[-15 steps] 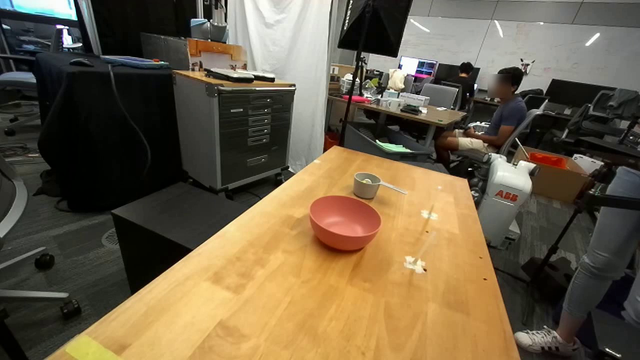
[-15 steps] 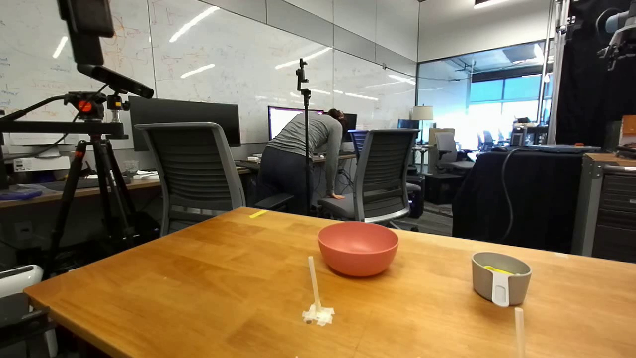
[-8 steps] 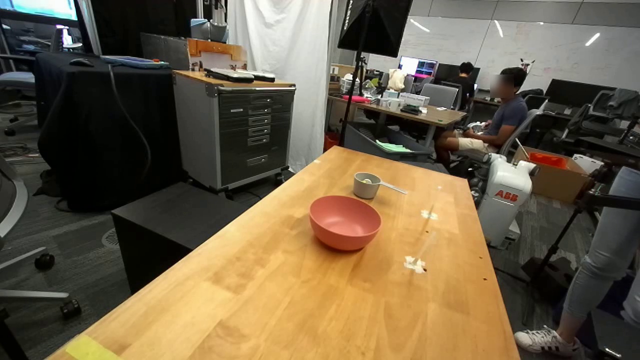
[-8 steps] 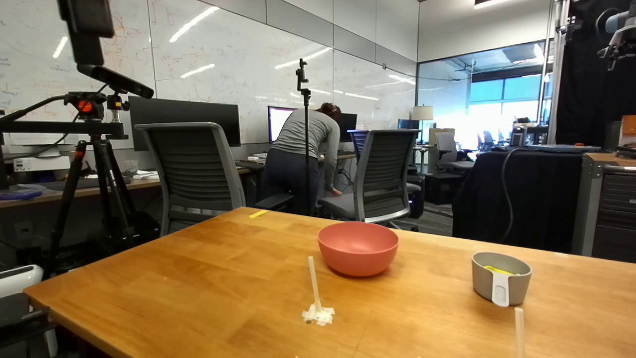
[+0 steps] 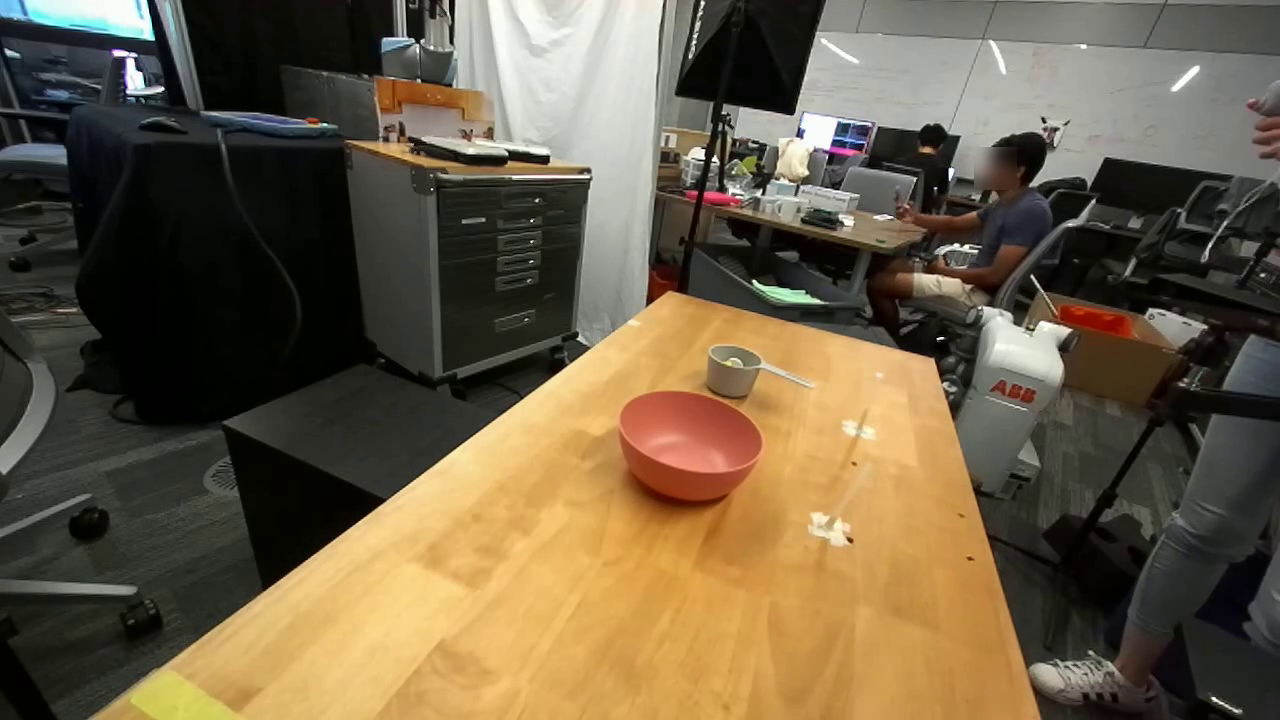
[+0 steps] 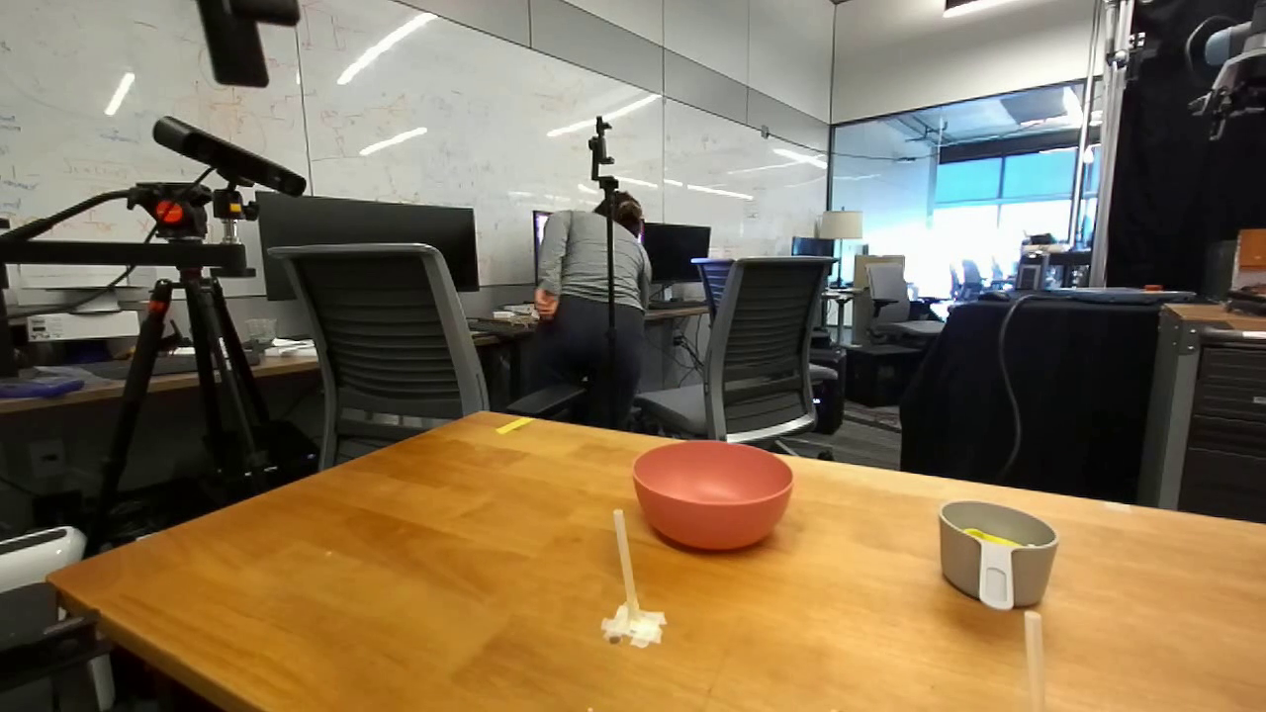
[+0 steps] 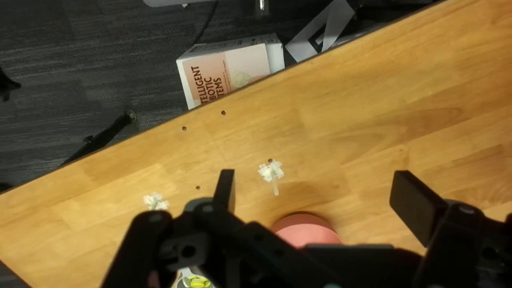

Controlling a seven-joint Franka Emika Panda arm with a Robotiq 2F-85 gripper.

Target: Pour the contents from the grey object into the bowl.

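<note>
The grey cup (image 5: 733, 380) stands upright near the bowl (image 6: 712, 516), yellow pieces (image 6: 989, 537) inside. The 2 fingers (image 7: 415, 206) are spread wide.

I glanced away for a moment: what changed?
In an exterior view, a finger of the open, empty gripper moved up and right. A seated person reached out; a hand appeared; a bending person's head moved left. Grey cup, yellow pieces and bowl stayed put.
</note>
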